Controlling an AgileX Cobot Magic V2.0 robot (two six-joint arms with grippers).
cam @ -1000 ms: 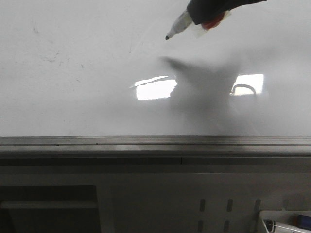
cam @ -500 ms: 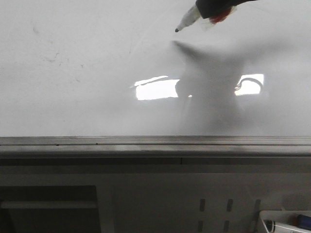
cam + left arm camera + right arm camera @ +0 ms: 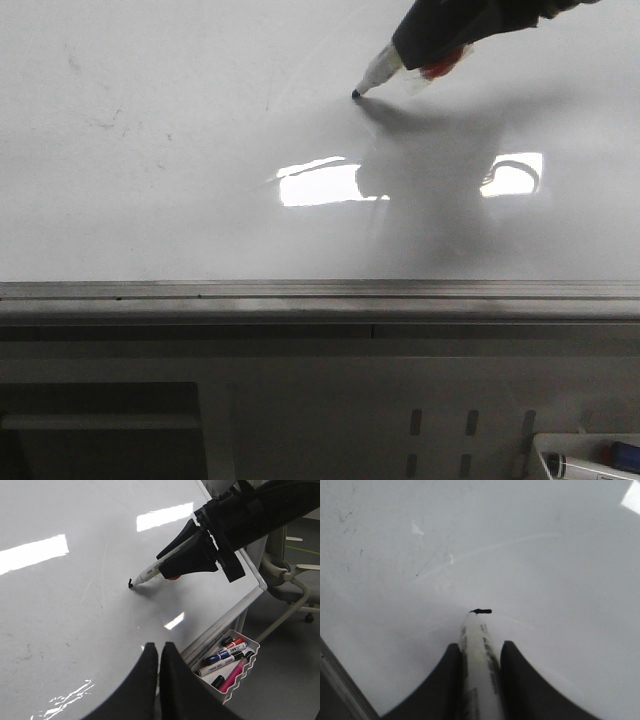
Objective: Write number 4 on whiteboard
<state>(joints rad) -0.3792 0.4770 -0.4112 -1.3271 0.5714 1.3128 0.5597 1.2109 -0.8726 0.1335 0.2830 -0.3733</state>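
Up near the top of the front view, the right arm's black gripper is holding a white-barrelled marker with a black tip and pressing that tip onto the big glossy white whiteboard, just above the bright rectangular light reflection. So I'm guessing the very first stroke is getting going: no number 4 is showing on the board yet, just faint grey scuffs. Next move probably calls for dragging the tip down and across at steady pressure for the slanted leg, without lifting. Most of that arm is getting cut off by the frame edge, and its shadow is muddying the board beneath. In the left wrist view, the left arm's black gripper is sitting with fingers pressed together on nothing, well apart from the marker, whose tip is touching a tiny black mark. A white tray of spare coloured markers is hanging off the board's corner. In the right wrist view, the fingers are clamping the barrel, and the tip is hiding the contact point, so I can't really tell how long the mark is.
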